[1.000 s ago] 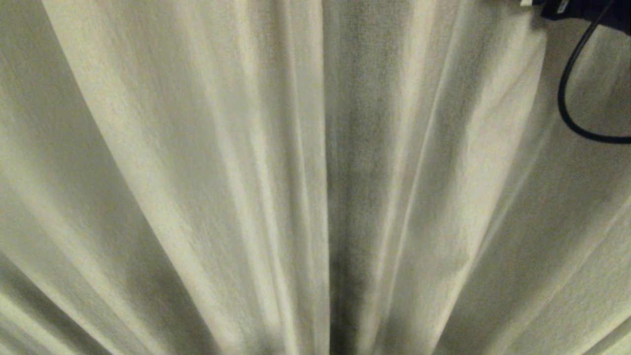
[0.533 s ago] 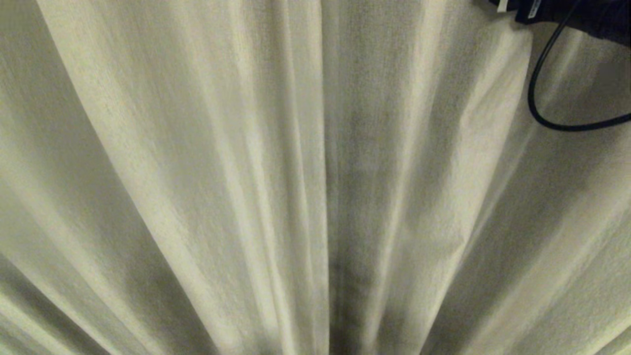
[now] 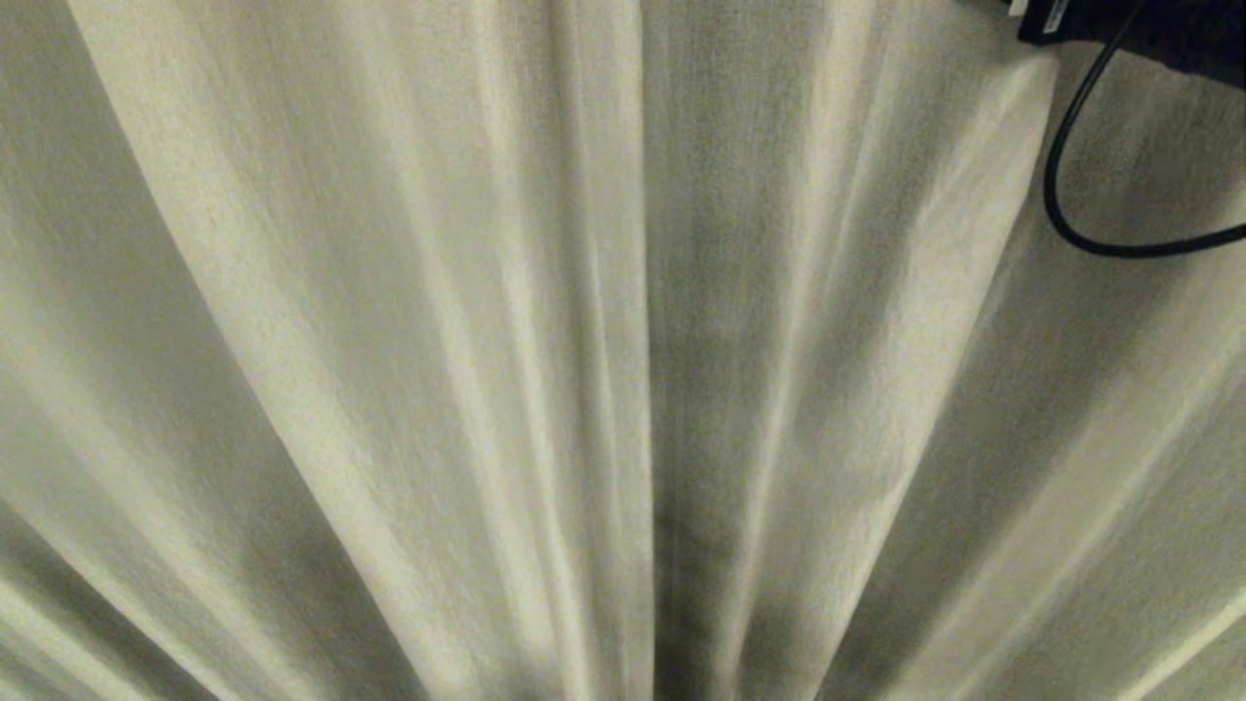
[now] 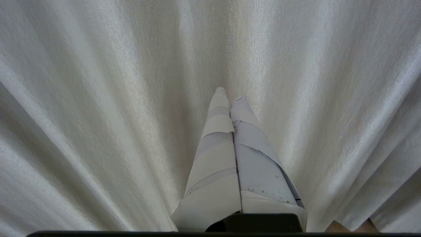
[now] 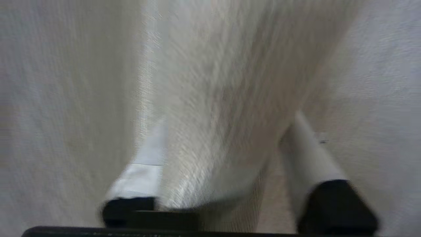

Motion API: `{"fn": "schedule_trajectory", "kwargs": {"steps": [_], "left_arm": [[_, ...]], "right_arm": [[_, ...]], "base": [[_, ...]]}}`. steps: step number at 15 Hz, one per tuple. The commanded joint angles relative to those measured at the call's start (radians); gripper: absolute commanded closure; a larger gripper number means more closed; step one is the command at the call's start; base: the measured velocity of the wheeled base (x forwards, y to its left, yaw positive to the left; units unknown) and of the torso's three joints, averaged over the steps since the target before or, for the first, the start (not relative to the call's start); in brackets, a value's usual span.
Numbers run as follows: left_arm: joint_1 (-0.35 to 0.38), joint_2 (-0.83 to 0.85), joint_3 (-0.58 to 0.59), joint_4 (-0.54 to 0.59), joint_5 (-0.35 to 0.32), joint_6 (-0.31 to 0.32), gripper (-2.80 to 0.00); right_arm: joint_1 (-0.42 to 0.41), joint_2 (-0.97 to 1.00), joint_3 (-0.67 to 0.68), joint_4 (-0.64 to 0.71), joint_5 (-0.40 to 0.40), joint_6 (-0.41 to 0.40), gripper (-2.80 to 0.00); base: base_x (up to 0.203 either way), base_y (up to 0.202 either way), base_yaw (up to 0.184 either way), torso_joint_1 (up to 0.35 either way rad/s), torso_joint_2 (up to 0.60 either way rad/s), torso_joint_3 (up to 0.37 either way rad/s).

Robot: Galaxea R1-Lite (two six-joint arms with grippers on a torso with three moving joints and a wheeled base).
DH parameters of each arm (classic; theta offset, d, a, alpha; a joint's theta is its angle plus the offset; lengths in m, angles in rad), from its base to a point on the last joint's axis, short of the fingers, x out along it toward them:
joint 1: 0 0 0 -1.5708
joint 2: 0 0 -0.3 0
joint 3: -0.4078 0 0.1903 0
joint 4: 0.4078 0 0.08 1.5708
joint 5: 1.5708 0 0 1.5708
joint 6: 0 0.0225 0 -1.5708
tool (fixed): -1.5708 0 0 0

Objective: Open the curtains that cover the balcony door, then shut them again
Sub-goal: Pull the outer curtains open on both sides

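Curtains (image 3: 389, 321) fill the head view from edge to edge, drawn across so that no balcony door shows behind them. On the left, the left pincer (image 4: 228, 95) rests with its fingers pressed together, pointing at the pleats and holding nothing. Further right, the right pincer (image 5: 227, 144) straddles a fold of cloth — one finger (image 5: 144, 164) on either side, jaws part-way apart, not yet clamped on it. A black cable (image 3: 1061, 185) loops at the upper right of the head view. By my judgement the opening step is just beginning: the grasp wants finishing, then a steady sideways pull — gentle enough that the thick fabric does not slip out.
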Motion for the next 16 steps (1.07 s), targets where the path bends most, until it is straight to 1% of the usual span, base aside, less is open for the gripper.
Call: {"fn": "schedule_trajectory", "kwargs": {"steps": [1,7,9,12,16], "left_arm": [[0.001,-0.001,0.0,0.0,0.0,0.001,0.0],[0.0,-0.001,0.0,0.0,0.0,0.001,0.0],[0.0,-0.001,0.0,0.0,0.0,0.001,0.0],[0.0,-0.001,0.0,0.0,0.0,0.001,0.0],[0.0,-0.001,0.0,0.0,0.0,0.001,0.0]], "right_arm": [[0.003,-0.028,0.006,0.0,0.001,0.0,0.0],[0.0,-0.047,0.0,-0.004,0.0,0.002,0.0],[-0.022,-0.058,0.002,-0.006,-0.001,0.002,0.0],[-0.114,-0.069,0.0,-0.003,-0.001,0.002,0.0],[-0.281,-0.082,-0.01,-0.004,0.001,0.006,0.0]], "base": [[0.0,0.0,0.0,0.0,0.0,0.0],[0.0,0.0,0.0,0.0,0.0,0.0],[0.0,0.0,0.0,0.0,0.0,0.0],[0.0,0.0,0.0,0.0,0.0,0.0],[0.0,0.0,0.0,0.0,0.0,0.0]]}}
